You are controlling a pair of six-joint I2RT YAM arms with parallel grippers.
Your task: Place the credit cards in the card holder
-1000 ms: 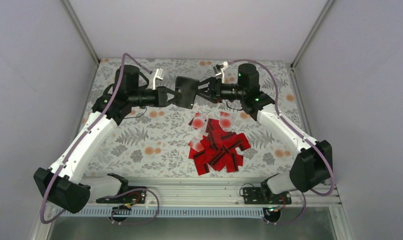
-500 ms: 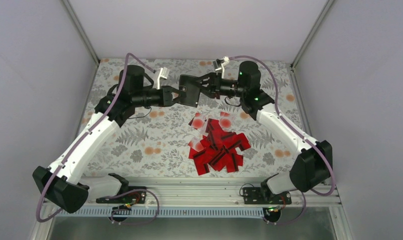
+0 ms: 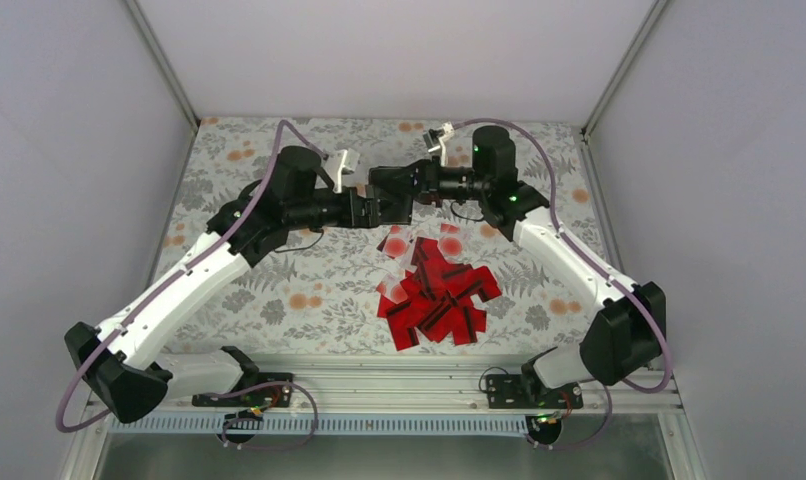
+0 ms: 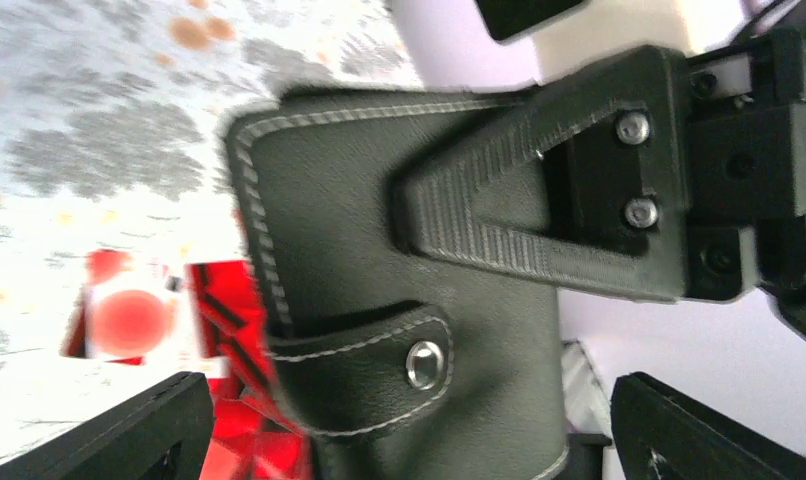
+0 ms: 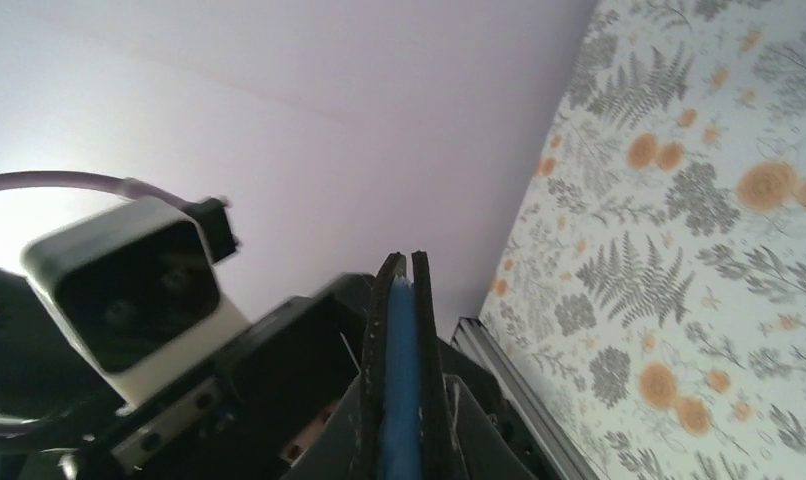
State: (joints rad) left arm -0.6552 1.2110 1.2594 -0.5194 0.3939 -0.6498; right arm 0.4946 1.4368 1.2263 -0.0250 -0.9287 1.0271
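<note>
The card holder (image 3: 391, 197), a black stitched wallet with a snap tab (image 4: 379, 300), hangs above the cloth at the back middle. My right gripper (image 3: 411, 184) is shut on its far edge; one ribbed finger (image 4: 539, 200) presses on its face. Seen edge-on in the right wrist view, the card holder (image 5: 401, 370) shows a blue lining between black covers. My left gripper (image 3: 364, 210) is open, its fingers (image 4: 149, 430) standing wide on either side of the holder without touching it. The red credit cards (image 3: 437, 292) lie in a loose pile below, partly visible past the holder (image 4: 224, 330).
A floral cloth (image 3: 279, 290) covers the table. A metal rail (image 3: 399, 385) runs along the near edge by the arm bases. Pale walls (image 3: 69, 200) close in the left, right and back sides. The left wrist's white camera (image 5: 129, 290) sits close to the right gripper.
My left gripper has let go of the card holder and opened wide, and its arm has swung right. My right gripper has closed on the holder and now carries it alone.
</note>
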